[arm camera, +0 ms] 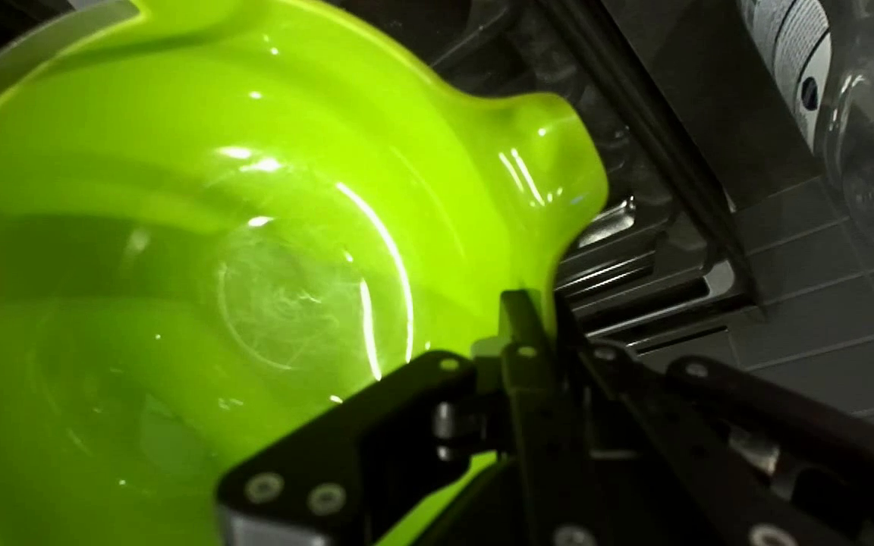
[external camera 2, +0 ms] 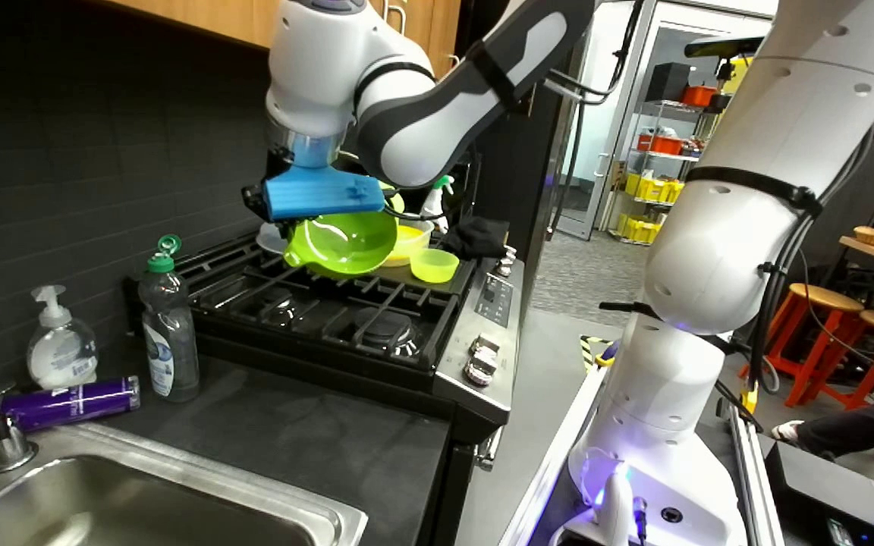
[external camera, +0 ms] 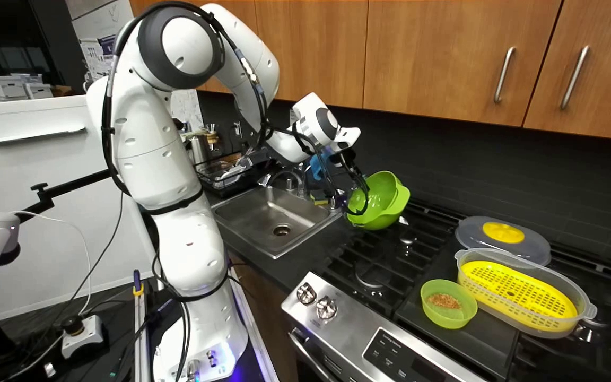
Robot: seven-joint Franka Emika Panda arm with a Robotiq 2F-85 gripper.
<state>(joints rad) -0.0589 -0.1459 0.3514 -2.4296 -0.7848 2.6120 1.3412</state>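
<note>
A lime-green bowl [external camera: 382,199] with a spout hangs tilted over the stove's sink-side end, and it shows in both exterior views. In the wrist view its shiny inside [arm camera: 293,189] fills the left, with nothing seen in it. My gripper [arm camera: 549,322] is shut on the bowl's rim just beside the spout [arm camera: 551,159]. One finger [arm camera: 522,318] lies inside the wall, the other outside it. A blue cover [external camera 2: 323,193] on the wrist hides the fingers in an exterior view. A small green bowl [external camera: 446,319] holding brown grains stands on the stove.
A clear oval container [external camera: 544,328] with a yellow perforated tray [external camera: 523,291] sits by the small bowl. Behind it lies a clear lid [external camera: 531,249] with a yellow centre. Near the sink [external camera: 247,236] stand a dish soap bottle [external camera 2: 169,326] and pump bottle [external camera 2: 64,353]. Cabinets [external camera: 459,58] hang above.
</note>
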